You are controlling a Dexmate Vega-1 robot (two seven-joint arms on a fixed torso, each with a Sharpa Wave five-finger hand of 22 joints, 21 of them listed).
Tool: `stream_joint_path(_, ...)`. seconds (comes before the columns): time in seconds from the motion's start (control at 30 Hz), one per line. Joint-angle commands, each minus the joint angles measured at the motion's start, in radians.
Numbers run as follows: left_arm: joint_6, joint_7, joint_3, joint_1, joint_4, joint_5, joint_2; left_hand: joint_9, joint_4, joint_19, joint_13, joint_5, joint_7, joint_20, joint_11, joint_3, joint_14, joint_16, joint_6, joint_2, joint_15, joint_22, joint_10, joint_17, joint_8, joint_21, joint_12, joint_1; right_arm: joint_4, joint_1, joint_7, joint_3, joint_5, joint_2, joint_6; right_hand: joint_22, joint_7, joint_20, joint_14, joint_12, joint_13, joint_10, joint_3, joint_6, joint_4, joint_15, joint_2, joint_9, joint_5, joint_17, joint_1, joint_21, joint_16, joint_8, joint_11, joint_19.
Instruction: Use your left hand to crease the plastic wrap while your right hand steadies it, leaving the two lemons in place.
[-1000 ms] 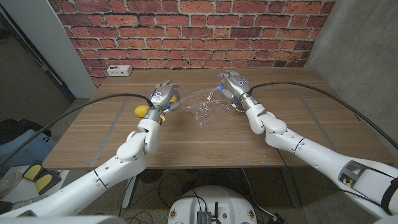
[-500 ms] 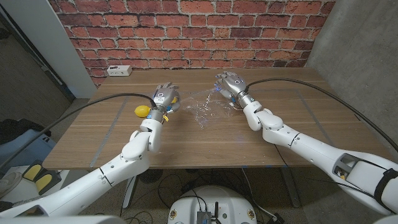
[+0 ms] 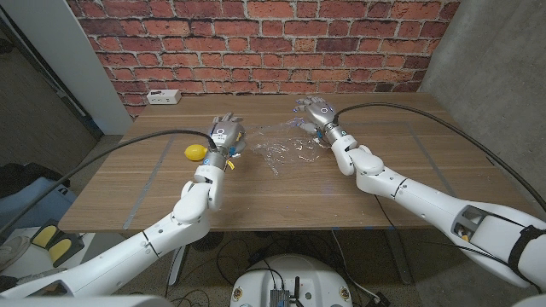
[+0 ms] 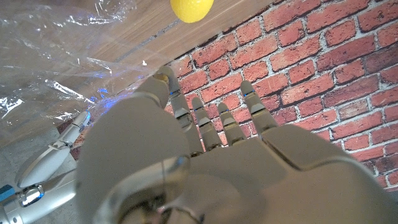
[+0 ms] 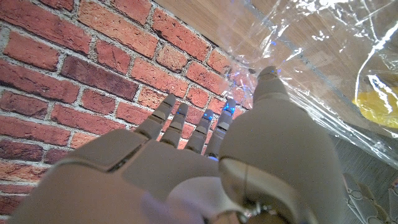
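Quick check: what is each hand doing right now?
Left hand: thumb and index finger together, pinching the plastic wrap.
Right hand: open, fingers apart over the wrap.

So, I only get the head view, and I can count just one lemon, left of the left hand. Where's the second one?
Observer: The left wrist view shows a lemon on the table, ahead of the left hand. It lies beside the plastic wrap, not under it.
Operator: Is that hand grabbing the wrap?
Observer: Yes. In that view its thumb tip meets the index finger, holding the wrap.
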Motion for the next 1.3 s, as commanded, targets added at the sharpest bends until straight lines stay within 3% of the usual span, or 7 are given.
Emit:
stream_joint_path(0.03,0.092,-0.030,0.050,-0.016,0.022,0.153,-0.005,-0.024,0.028,-0.002,0.001,-0.017,-0.020,-0.001,0.003,-0.073,0.000,0.007,-0.061,-0.052,0.006,-0.002,-0.020,0.008,-0.011,-0.002,0.000,-0.086,-0.044,0.026,0.080,-0.024,-0.065,-0.014,-0.106,0.007,0.000,0.007,-0.019,0.004,0.008,-0.023,-0.065,-0.039,0.011,-0.125,-0.065,0.004,0.064,0.006,-0.038,0.000,-0.014,-0.001,0.004,-0.010)
stream_joint_path(0.2,0.098,-0.010,0.034,-0.003,0.023,0.141,-0.025,-0.068,0.069,-0.007,0.009,0.014,-0.002,0.017,0.024,-0.126,-0.007,0.008,-0.250,-0.055,0.028,-0.001,-0.056,0.012,-0.031,-0.010,0.004,-0.158,-0.048,0.017,0.070,-0.015,-0.061,-0.008,-0.129,0.007,0.002,0.013,-0.019,0.005,0.009,-0.029,-0.077,-0.047,0.023,-0.122,-0.059,0.005,0.082,0.010,-0.056,0.003,-0.013,0.000,0.010,-0.008)
stream_joint_path(0.27,0.103,0.004,0.028,0.003,0.023,0.134,-0.035,-0.088,0.079,-0.004,0.008,0.028,-0.025,0.010,0.021,-0.129,0.000,0.011,-0.333,-0.034,0.018,0.000,-0.060,0.012,-0.032,-0.010,0.007,-0.166,-0.048,0.006,0.037,-0.001,-0.036,-0.007,-0.111,0.008,0.015,0.019,-0.008,0.014,0.010,-0.020,-0.056,-0.047,0.044,-0.111,0.028,0.007,0.113,0.021,-0.048,0.014,-0.006,0.008,0.030,0.016)
stream_joint_path(0.33,0.091,0.007,0.015,0.012,0.013,0.105,-0.036,-0.109,0.092,0.005,0.008,0.026,-0.042,-0.014,0.021,-0.122,0.009,0.014,-0.407,0.007,0.004,0.002,-0.061,0.015,-0.032,-0.007,0.010,-0.174,-0.057,-0.008,0.017,0.012,-0.008,-0.013,-0.091,0.005,0.049,0.054,0.035,0.026,0.007,0.011,-0.012,-0.016,0.032,-0.088,0.115,0.006,0.111,0.025,0.005,0.032,0.012,0.022,0.063,0.068)
stream_joint_path(0.57,-0.083,0.034,-0.099,0.065,-0.045,-0.181,-0.023,-0.185,0.131,-0.054,0.003,-0.022,0.023,-0.095,0.090,-0.087,0.016,0.011,-0.533,0.129,0.011,0.008,-0.091,0.016,-0.019,-0.025,0.006,-0.225,-0.132,-0.065,0.043,0.061,0.081,-0.057,-0.057,0.004,0.079,0.030,0.073,0.034,0.003,0.042,0.004,0.004,0.056,-0.090,0.164,0.005,0.066,0.037,-0.023,0.041,0.033,0.025,0.094,0.104)
stream_joint_path(0.87,-0.237,0.032,-0.127,0.065,-0.031,-0.358,-0.003,-0.240,0.158,-0.098,-0.007,-0.028,0.060,-0.123,0.117,-0.049,-0.044,-0.005,-0.610,0.156,0.028,0.006,-0.153,0.013,-0.023,-0.040,-0.012,-0.264,-0.223,-0.152,0.059,0.144,0.208,-0.063,-0.088,0.003,0.106,0.040,0.095,0.037,0.001,0.055,0.022,0.006,0.072,-0.078,0.172,0.004,0.034,0.041,-0.040,0.041,0.039,0.022,0.124,0.109)
stream_joint_path(1.3,-0.400,-0.015,-0.121,0.035,0.006,-0.492,0.031,-0.288,0.183,-0.149,-0.019,-0.033,0.074,-0.138,0.126,-0.025,-0.111,-0.013,-0.677,0.148,0.028,0.001,-0.213,0.008,-0.022,-0.061,-0.021,-0.305,-0.293,-0.189,0.070,0.113,0.144,-0.007,-0.372,0.006,0.143,0.101,0.082,0.027,0.000,0.041,-0.009,-0.006,0.124,-0.034,0.123,0.003,-0.041,0.047,-0.152,0.019,0.027,0.017,0.165,0.061)
